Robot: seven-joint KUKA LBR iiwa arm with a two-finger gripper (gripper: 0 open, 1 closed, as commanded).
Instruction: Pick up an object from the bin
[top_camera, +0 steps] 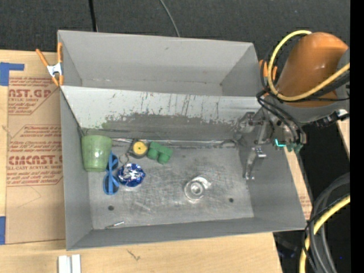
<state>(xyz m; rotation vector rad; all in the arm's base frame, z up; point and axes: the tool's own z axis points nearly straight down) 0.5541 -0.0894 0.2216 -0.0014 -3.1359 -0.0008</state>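
The gripper (251, 172) hangs at the right end of the bin (170, 73), close to the right wall and low over the floor. Whether it is wide or narrow I cannot tell from this angle, and nothing is seen held in it.

The relation that matters: every loose thing lies to the left of the gripper, so any pick calls for a move leftward across the frame. Nearest is a clear round piece (196, 188), below and to the left of the gripper, alone on bare floor near the lower middle. Being round, it has no long axis to line up with, and it stands well apart from the rest, which in my judgement makes it the easiest target.

Farther left, in the left-centre of the frame, sits a loose cluster:
- one chunky green block (160, 152), possibly two pieces joined, which I cannot settle
- one yellow disc (139, 148), just beside the block on its left
- one blue-and-white ball (132, 175), below the disc
- one blue looped thing (110, 176), touching the ball's left side, its long axis running up and down the frame
- one pale green cup (95, 151), farthest from the gripper, against the left wall

With a small thin silvery piece near the lower left of the floor, that makes seven things, one of each kind.
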